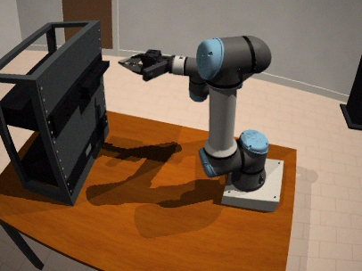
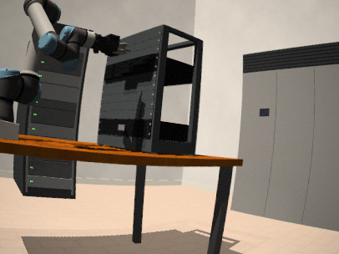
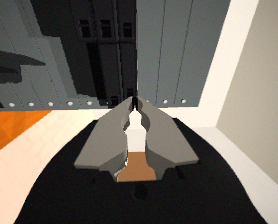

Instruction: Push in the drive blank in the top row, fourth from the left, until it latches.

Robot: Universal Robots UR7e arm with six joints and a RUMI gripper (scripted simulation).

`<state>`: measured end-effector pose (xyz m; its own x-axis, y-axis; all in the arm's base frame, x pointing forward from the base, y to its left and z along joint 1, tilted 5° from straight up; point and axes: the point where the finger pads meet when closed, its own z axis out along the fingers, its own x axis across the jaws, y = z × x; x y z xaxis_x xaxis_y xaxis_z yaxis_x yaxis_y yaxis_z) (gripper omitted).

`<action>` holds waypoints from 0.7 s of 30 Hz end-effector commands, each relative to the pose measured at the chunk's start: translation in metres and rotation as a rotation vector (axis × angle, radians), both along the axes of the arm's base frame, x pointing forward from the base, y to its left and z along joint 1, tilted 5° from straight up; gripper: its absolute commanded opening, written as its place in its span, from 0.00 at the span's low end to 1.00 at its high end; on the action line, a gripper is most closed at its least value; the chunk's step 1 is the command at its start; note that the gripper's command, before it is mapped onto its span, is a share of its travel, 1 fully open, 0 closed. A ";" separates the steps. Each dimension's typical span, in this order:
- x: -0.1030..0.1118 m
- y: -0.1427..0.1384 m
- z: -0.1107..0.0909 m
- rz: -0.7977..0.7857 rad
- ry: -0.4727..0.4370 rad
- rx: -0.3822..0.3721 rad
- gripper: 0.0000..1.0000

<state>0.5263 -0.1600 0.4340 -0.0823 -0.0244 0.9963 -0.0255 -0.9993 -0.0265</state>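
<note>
The dark open-frame rack stands on the left part of the wooden table, with its front panel facing the arm. The top row of drive blanks shows as a dark band; its right end as one faces the rack is at the far side and also shows in the exterior view. My gripper is shut and empty. It hovers level with that top row, a short gap away from the panel and not touching it. In the wrist view the closed fingertips point at the rack's front.
The arm's base sits on a white plate at the table's right side. A tall server cabinet stands on the floor behind the table. The table edge runs close under the rack's left side.
</note>
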 end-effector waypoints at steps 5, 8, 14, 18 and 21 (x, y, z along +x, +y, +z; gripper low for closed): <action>-0.004 0.000 0.000 0.000 -0.001 0.000 0.00; -0.006 0.000 0.000 0.000 -0.001 0.000 0.00; -0.022 0.001 -0.002 0.000 -0.001 0.000 0.00; -0.036 0.001 -0.003 0.000 -0.001 0.000 0.00; -0.044 0.001 -0.003 0.000 -0.001 0.000 0.00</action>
